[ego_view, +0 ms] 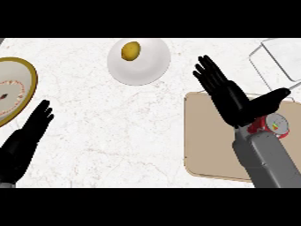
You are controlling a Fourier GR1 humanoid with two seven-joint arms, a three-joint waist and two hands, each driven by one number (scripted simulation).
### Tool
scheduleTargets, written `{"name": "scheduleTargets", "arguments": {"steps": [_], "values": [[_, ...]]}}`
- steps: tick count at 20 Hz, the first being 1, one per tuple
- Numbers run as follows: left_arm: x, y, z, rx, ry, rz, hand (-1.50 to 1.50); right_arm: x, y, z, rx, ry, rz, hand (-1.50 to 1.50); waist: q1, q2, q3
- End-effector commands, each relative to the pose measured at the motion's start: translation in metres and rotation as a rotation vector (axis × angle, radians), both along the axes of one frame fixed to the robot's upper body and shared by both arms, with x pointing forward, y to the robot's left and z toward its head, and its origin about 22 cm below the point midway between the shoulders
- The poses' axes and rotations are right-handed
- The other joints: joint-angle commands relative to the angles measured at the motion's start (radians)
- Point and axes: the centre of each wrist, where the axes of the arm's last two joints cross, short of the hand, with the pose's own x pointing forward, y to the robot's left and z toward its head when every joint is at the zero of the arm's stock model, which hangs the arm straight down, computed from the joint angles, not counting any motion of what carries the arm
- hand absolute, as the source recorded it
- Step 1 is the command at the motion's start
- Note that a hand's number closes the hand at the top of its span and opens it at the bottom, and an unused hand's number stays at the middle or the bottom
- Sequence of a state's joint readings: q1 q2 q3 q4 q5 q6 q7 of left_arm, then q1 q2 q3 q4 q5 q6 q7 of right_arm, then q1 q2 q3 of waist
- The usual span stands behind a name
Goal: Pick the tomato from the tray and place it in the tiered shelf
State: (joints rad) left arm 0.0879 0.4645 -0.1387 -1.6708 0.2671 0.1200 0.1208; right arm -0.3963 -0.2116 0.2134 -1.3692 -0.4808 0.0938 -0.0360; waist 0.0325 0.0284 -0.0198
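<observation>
The red tomato [269,128] lies on the tan tray [205,150] at the right side of the counter. My right hand [233,102] hovers over the tray's upper left part, fingers straight and pointing up-left, thumb spread toward the right. Its wrist covers the tomato's left side, and the hand holds nothing. The tiered shelf [284,58] shows as a pale grey frame in the top right corner, just beyond the tray. My left hand [22,140] rests open at the lower left, fingers up, far from the tray.
A white plate [149,66] with a yellow-brown potato [131,50] sits at top centre. A gold-rimmed patterned plate [3,95] stands at the left edge, close above my left hand. White marble counter [114,132] lies between the two hands.
</observation>
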Motion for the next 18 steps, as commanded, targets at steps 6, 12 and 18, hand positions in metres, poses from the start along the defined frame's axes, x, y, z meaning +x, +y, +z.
{"name": "scheduleTargets", "arguments": {"steps": [6,12,18], "values": [[0.025,-0.013,0.037,0.037,-0.209,-0.056,0.00,0.034,-0.015,0.096,0.208,-0.394,0.600,1.50,0.012,-0.012,0.031],[0.030,-0.024,0.029,0.018,-0.180,-0.076,0.00,0.037,-0.150,0.069,-0.354,-0.128,0.620,-1.50,0.001,0.004,0.026],[0.036,-0.033,0.034,-0.001,-0.183,-0.086,0.00,0.037,-0.193,0.107,-0.371,-0.182,0.795,-1.50,0.009,-0.003,0.028]]}}
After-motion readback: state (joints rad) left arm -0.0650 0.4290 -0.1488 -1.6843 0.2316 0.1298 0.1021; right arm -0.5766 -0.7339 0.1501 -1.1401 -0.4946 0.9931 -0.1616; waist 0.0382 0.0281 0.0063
